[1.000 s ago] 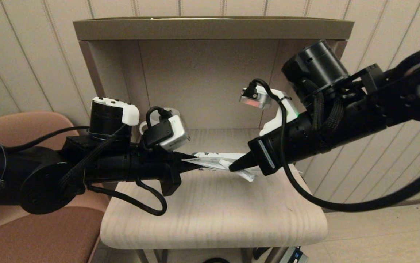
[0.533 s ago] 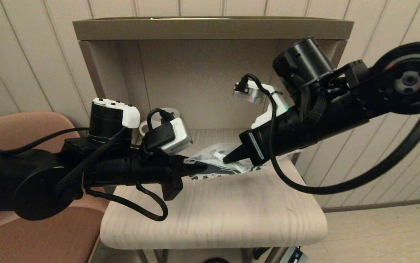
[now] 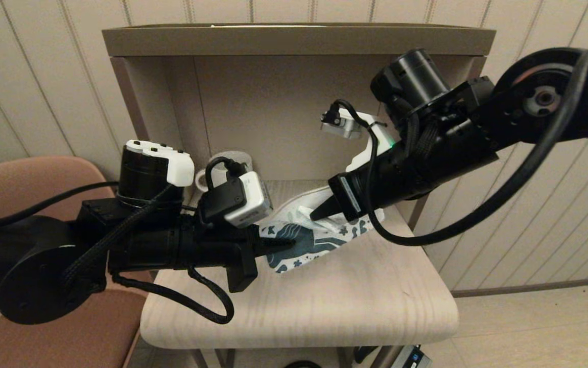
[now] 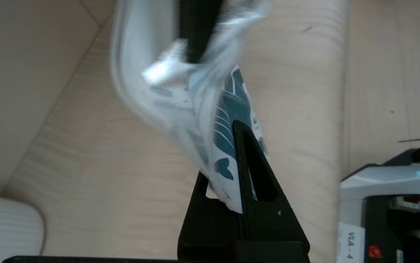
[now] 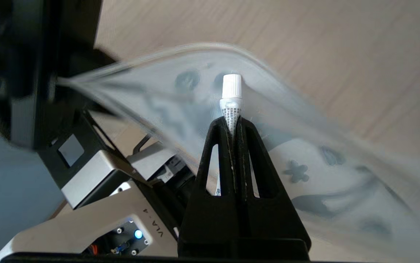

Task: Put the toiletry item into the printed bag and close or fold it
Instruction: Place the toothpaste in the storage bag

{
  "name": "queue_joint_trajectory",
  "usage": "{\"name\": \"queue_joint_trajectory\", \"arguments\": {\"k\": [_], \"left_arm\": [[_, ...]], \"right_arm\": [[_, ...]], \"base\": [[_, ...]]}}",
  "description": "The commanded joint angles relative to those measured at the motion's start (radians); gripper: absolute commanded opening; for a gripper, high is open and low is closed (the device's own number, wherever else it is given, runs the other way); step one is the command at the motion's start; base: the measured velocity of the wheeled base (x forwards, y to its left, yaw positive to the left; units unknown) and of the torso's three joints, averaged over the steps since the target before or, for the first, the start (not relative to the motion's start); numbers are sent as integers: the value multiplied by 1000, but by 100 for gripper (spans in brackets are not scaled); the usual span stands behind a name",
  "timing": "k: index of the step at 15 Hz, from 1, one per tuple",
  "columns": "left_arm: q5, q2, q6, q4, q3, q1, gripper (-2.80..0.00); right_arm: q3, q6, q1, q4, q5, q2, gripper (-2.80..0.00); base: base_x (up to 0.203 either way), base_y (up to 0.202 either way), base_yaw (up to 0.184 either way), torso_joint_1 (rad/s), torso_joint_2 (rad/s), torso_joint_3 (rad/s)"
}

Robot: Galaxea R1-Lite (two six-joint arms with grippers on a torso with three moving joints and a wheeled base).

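On the near table, nothing lay loose. Just above it, left tool was clamped tight on one edge of the printed bag, holding it up off the wood w/ the horse print facing out. Right tool, a bit further back, was pinched shut on the toiletry item, cap end forward, poking at the bag's mouth. Judgement: tube should go in cap-first, along the opening, w/ left grip steady so the mouth doesn't collapse; let go only once well inside. Behind, a white ribbed mug stood at the shelf back.
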Motion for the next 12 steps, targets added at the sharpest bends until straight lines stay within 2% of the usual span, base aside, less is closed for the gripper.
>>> {"name": "queue_joint_trajectory", "arguments": {"k": [1,9,12], "left_arm": [[-2,-2,20,-7,6,-10,-280],[6,-38,39,-17,27,-30,-280],[10,-37,89,-17,12,-30,-280]], "right_arm": [[-22,-1,-4,25,2,6,-280],[-27,-4,0,91,4,-37,-280],[-28,0,-1,109,4,-52,-280]], "base": [[0,0,0,0,0,0],[0,0,0,0,0,0],[0,0,0,0,0,0]]}}
